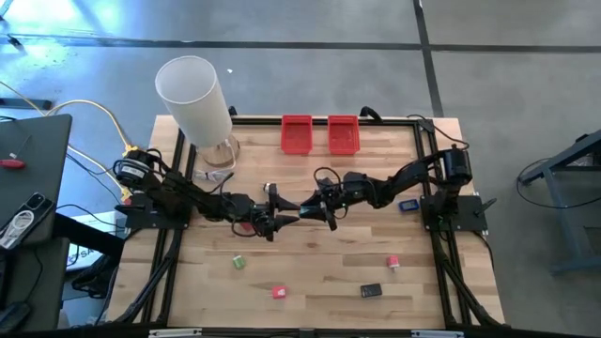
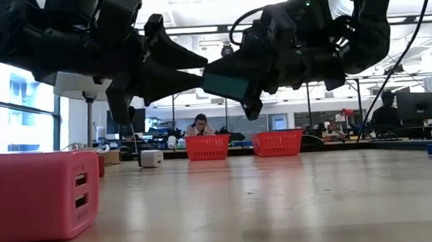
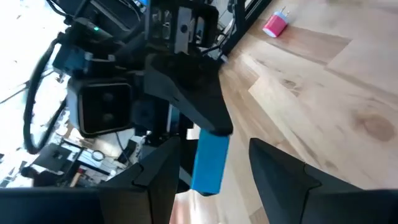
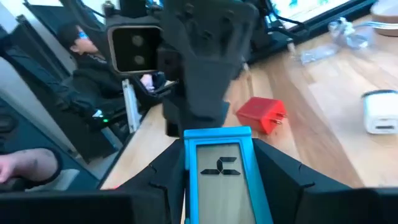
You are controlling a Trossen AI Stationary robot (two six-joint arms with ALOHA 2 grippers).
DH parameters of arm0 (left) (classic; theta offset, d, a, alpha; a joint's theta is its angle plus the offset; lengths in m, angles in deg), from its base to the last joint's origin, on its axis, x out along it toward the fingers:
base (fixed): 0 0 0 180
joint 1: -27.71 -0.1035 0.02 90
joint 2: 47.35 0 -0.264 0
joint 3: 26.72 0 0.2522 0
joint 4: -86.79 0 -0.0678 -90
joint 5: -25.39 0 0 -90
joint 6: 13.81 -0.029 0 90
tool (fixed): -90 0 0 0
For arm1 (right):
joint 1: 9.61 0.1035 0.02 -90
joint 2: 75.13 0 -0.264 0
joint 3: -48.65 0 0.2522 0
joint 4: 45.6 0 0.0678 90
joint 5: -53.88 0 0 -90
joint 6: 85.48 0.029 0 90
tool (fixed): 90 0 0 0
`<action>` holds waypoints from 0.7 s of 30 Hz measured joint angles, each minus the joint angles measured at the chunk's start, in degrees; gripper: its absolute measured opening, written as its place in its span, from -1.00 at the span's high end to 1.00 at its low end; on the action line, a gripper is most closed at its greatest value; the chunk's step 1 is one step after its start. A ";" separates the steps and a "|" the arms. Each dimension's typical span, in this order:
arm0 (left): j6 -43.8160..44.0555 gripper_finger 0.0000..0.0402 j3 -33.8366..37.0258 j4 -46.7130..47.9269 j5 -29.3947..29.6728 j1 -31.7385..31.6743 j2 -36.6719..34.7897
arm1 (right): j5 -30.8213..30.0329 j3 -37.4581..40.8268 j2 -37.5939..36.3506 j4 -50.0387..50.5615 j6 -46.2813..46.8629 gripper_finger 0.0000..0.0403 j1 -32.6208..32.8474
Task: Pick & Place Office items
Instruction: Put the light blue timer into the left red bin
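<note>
Fingers of my right gripper (image 4: pixel 217 180) clamp a teal flat piece (image 4: pixel 219 171) with a pale face, held above the middle of the counter (image 1: pixel 319 272). My left gripper (image 3: pixel 208 180) meets it tip to tip, its fingers (image 3: pixel 280 177) parted on either side of the piece without pinching it. Around that piece: a red plug block (image 4: pixel 261 115) and a white block (image 4: pixel 379 112) lie on the counter near it; two red bins (image 1: pixel 319 134) stand at the far edge; a tall white cylinder (image 1: pixel 195 99) beside them. Green (image 1: pixel 238 263), red (image 1: pixel 279 293), black (image 1: pixel 371 291) and pink (image 1: pixel 392 262) pieces lie nearer the front edge, a blue one (image 1: pixel 408 205) just in front of the right arm.
</note>
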 joint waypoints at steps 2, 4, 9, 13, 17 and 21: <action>0.21 0.08 0.00 -0.01 -1.03 -0.34 0.00 | 0.16 -0.73 0.00 0.09 0.33 0.29 0.07; 0.24 0.08 -0.05 0.00 -1.38 -0.65 0.00 | 0.21 -1.79 0.00 2.66 0.32 0.29 0.06; 0.39 0.08 -0.89 1.04 -1.44 -1.36 -0.02 | 0.39 -4.79 0.02 8.77 -0.69 0.29 0.43; 0.39 0.08 -0.92 1.37 -1.63 -1.26 -0.02 | -0.25 -5.49 0.02 9.35 -2.08 0.29 1.27; 0.34 0.11 -0.92 1.77 -1.02 -0.70 -0.02 | -0.41 -5.50 0.02 9.41 -2.12 0.29 1.32; -1.25 0.23 -0.92 1.73 -0.23 -0.15 -0.02 | -0.54 -5.50 0.02 9.66 -2.13 0.29 1.28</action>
